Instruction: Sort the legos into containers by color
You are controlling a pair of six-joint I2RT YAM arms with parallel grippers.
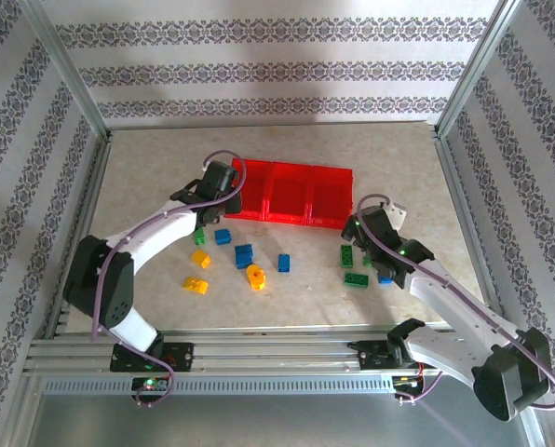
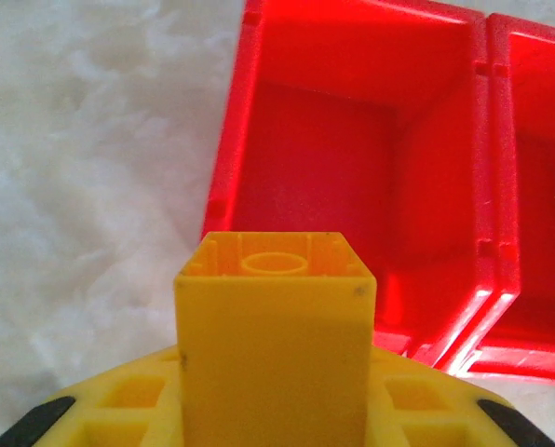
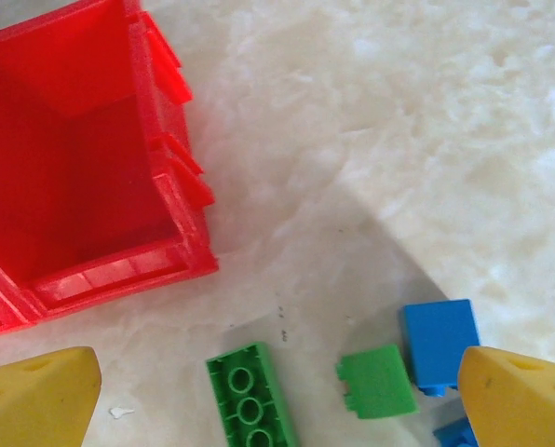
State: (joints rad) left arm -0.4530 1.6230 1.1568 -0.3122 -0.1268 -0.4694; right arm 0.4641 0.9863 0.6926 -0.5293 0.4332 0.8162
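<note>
The red tray (image 1: pixel 291 194) lies at the table's middle back, and its left compartment (image 2: pixel 333 158) shows no bricks in it. My left gripper (image 1: pixel 208 212) (image 2: pixel 276 414) hovers just off the tray's left end, shut on a yellow brick (image 2: pixel 276 326) held upright. My right gripper (image 1: pixel 359 237) (image 3: pixel 277 400) stands open above a long green brick (image 3: pixel 250 400), near the tray's right compartment (image 3: pixel 63 158). A small green brick (image 3: pixel 378 380) and a blue brick (image 3: pixel 438 343) lie just right of the long one. More yellow (image 1: pixel 255 276), blue (image 1: pixel 244 254) and green (image 1: pixel 199 237) bricks are scattered in front of the tray.
Metal frame posts (image 1: pixel 450 107) and patterned walls enclose the table. The aluminium rail (image 1: pixel 277 349) with both arm bases runs along the near edge. Bare tabletop (image 1: pixel 389 154) lies behind and to the right of the tray.
</note>
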